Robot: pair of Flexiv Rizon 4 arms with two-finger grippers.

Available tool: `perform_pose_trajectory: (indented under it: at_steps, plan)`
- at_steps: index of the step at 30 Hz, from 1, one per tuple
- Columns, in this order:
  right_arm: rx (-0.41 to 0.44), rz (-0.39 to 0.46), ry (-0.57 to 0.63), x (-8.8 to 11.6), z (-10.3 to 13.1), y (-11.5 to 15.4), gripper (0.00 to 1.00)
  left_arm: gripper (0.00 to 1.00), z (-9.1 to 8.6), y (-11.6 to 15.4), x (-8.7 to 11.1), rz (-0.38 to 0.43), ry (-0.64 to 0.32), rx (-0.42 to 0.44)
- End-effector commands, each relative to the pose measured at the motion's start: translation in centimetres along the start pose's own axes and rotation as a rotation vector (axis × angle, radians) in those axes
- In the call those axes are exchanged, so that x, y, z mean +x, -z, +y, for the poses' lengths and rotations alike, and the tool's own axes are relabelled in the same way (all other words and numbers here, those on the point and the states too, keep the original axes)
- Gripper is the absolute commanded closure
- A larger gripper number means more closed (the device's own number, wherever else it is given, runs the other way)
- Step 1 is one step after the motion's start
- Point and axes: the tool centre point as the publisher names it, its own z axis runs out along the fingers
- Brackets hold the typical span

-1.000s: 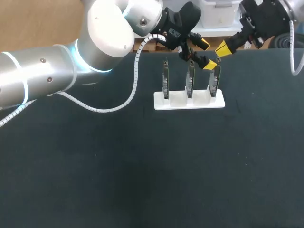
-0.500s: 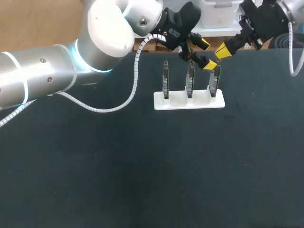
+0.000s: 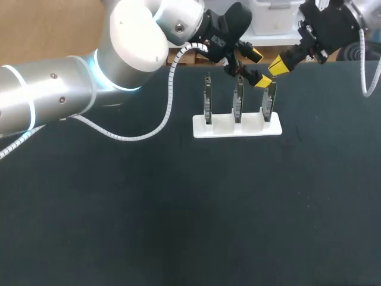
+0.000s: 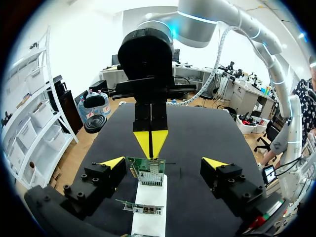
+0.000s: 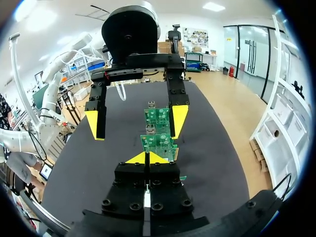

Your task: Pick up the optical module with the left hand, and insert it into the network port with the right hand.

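Three green circuit boards stand upright in a white rack (image 3: 221, 127) at the table's far side. My left gripper (image 3: 258, 68) hangs open above the right-hand board (image 3: 269, 102), its yellow tips on either side of the board's top edge (image 4: 148, 175). My right gripper (image 3: 277, 65) is shut, with its joined yellow tips (image 4: 151, 142) pointing down at that same board from the far side. In the right wrist view the shut right gripper (image 5: 146, 158) sits just above the nearest board (image 5: 158, 141). I cannot make out an optical module in any view.
The middle board (image 3: 238, 101) and left board (image 3: 208, 100) stand close beside the one under the grippers. The left arm's white cable (image 3: 169, 101) loops over the table left of the rack. The black table (image 3: 178, 214) spreads wide in front.
My right gripper has edged slightly down and left, closer to the right-hand board. The left arm and the rack have not moved.
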Motion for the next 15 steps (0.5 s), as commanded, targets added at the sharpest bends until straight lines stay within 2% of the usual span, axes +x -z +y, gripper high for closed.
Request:
perform_pose_trajectory:
  at_steps: [1,15]
  plan:
    - [-0.005,0.002,0.000,0.01,-0.11,-0.28,1.00,0.00,0.23,-0.08,-0.14,0.006,0.002,0.004]
    - [0.000,0.011,-0.003,0.19,0.01,-0.57,1.00,0.00,0.23,-0.08,-0.14,0.006,0.002,0.004]
